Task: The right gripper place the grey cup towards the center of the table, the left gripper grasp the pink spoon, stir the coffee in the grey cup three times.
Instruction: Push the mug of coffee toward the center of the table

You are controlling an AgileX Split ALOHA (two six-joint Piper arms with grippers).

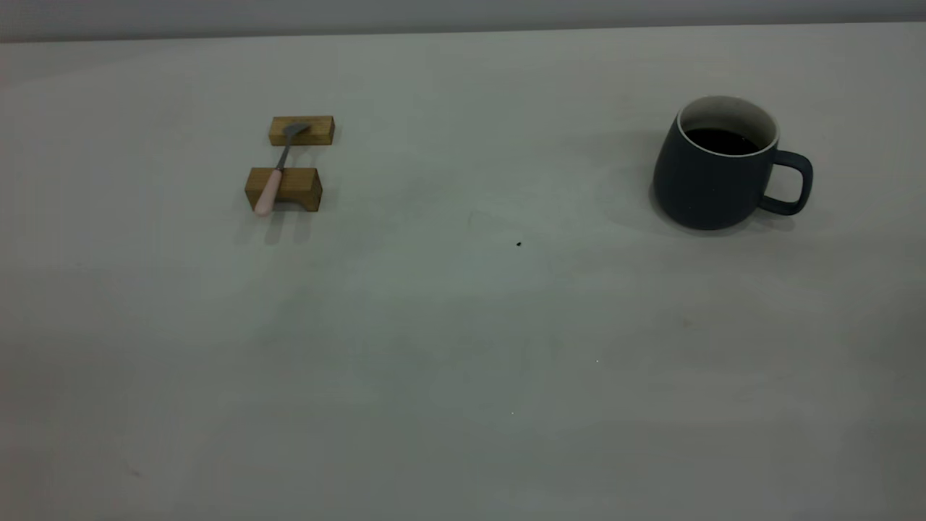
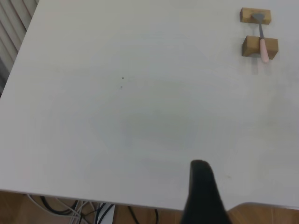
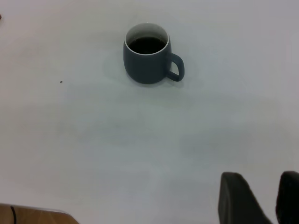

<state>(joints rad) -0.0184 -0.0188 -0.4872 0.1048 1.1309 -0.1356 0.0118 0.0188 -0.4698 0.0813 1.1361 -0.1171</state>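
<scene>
The grey cup (image 1: 712, 174) stands upright at the table's (image 1: 463, 347) right side, handle pointing right, with dark coffee (image 1: 722, 140) inside. In the right wrist view the grey cup (image 3: 145, 58) is far ahead of my right gripper (image 3: 260, 186), which is open with bare table between its fingers. The pink spoon (image 1: 275, 177) lies across two tan wooden blocks at the left, pink handle toward the near side, metal bowl on the far block. In the left wrist view the pink spoon (image 2: 262, 39) is far from my left gripper (image 2: 202, 191), which hangs near the table's edge. Neither arm shows in the exterior view.
Two tan wooden blocks carry the spoon, the far block (image 1: 302, 131) and the near block (image 1: 283, 189). A tiny dark speck (image 1: 519, 244) lies near the table's middle. Beyond the table edge, cables (image 2: 70, 207) lie on a wooden floor.
</scene>
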